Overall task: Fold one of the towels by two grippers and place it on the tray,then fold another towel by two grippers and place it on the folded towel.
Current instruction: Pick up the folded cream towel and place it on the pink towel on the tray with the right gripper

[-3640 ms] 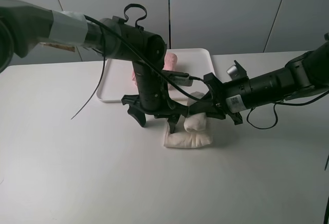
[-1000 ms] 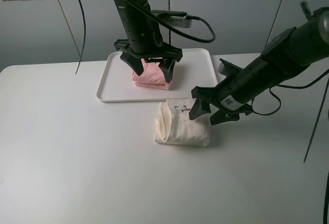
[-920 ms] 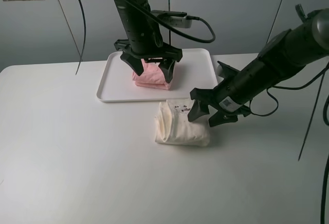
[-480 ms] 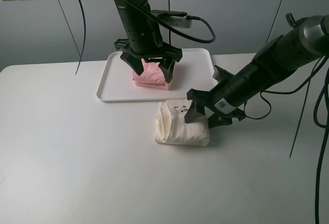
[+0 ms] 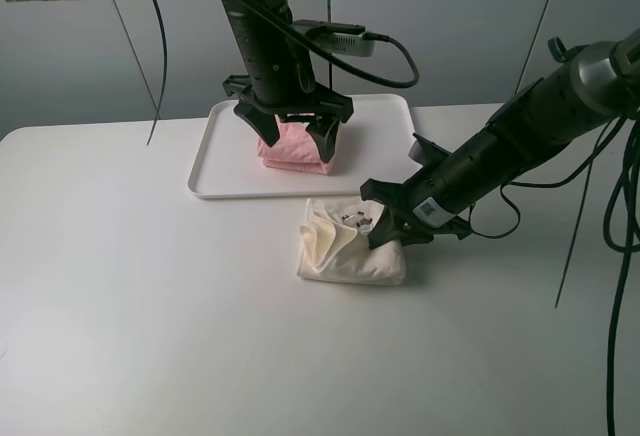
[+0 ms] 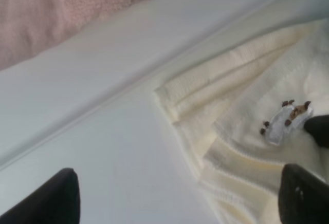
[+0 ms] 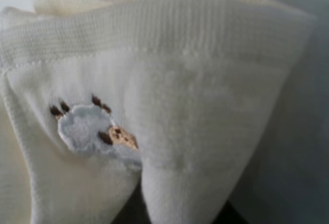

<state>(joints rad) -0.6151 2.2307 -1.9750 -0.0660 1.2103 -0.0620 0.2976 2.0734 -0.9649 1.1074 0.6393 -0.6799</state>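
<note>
Towels lay in two places: the pink towel point(image 5: 295, 148) sat folded on the white tray point(image 5: 215, 171), and the cream towel point(image 5: 345, 251) lay bunched on the worktop point(image 5: 150, 306) just in front of the tray. The right claw point(image 5: 388, 224) pinched a raised fold of the cream towel. The left claw point(image 5: 293, 128) hung over the worktop beside the cream towel, fingers spread wide, gripping nothing.

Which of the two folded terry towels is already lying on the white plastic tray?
The pale pink terry towel, on the white tray. The cream off-white towel lies on the table.
</note>
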